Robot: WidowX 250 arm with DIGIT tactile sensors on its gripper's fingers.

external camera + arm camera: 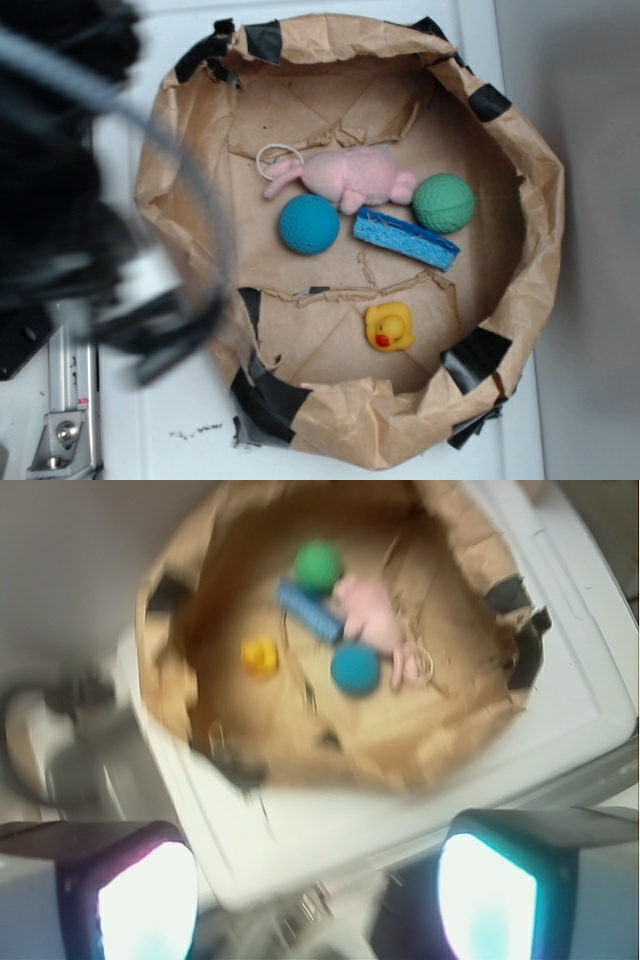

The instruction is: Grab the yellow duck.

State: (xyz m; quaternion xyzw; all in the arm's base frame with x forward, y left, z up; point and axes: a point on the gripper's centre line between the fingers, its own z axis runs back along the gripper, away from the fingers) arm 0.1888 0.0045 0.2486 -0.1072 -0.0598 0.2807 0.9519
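I see the white counter (180,440) carrying a wide brown paper nest (540,200) with crumpled, tape-patched walls. My arm is only a dark blur at the left of the exterior view, well outside that nest. On the wrist camera the claw (318,895) is spread wide, both pads lit at the bottom corners with nothing between them, and it hangs high and well back from the toys.

Inside the nest lie a pink plush toy (350,175), a blue sponge (405,238), a blue ball (308,223) and a green ball (444,203), bunched across the middle. The yellow duck (389,326) sits alone on the paper floor, well apart from them and near the nest's lower wall in the exterior view.

From above, the duck's orange-red beak points toward that lower wall and slightly left, so I judge its long axis runs from the cluster side to the wall side.

My worries: the wrist picture is smeared, so my aim at such a small target is poor. The raised paper wall stands just beside the duck, and a pad could snag it or drag the whole nest. The duck looks glossy and rounded; if I close across the wrong axis or off-centre, I expect it to squirt out.
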